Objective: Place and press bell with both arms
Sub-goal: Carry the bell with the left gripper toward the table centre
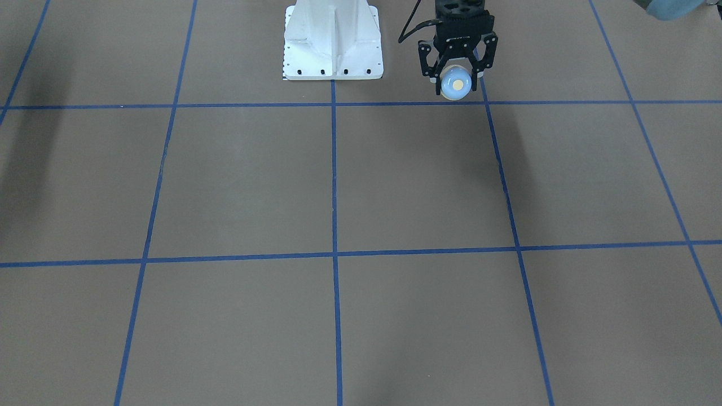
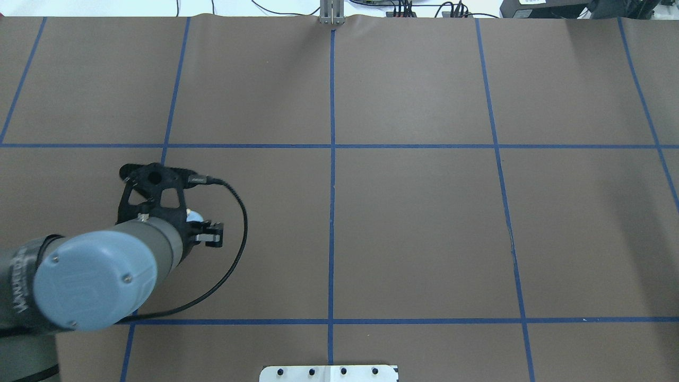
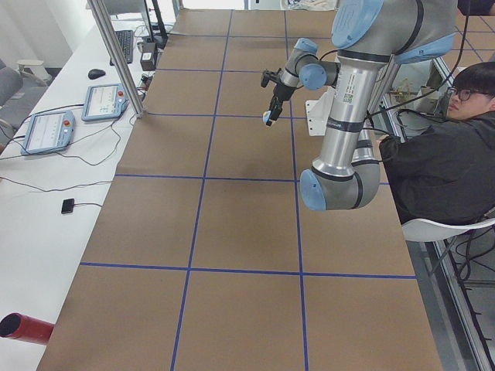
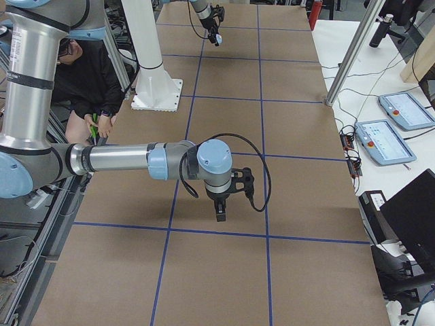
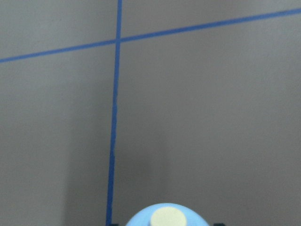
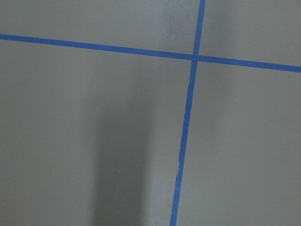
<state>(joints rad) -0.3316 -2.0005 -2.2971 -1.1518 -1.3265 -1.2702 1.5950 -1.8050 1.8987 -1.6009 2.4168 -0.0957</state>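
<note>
The light-blue bell with its cream button sits between the fingers of my left gripper, which is shut on it and holds it above the brown table, near the pedestal. The bell peeks out under the left wrist in the overhead view and fills the bottom edge of the left wrist view. It also shows small at the far arm's tip in the exterior right view. My right gripper shows only in the exterior right view, hanging low over the table; it is open.
The white bolted pedestal stands at the robot's side of the table. Blue tape lines divide the brown surface. A seated operator is beside the robot. Control tablets and a red cylinder lie on the side bench.
</note>
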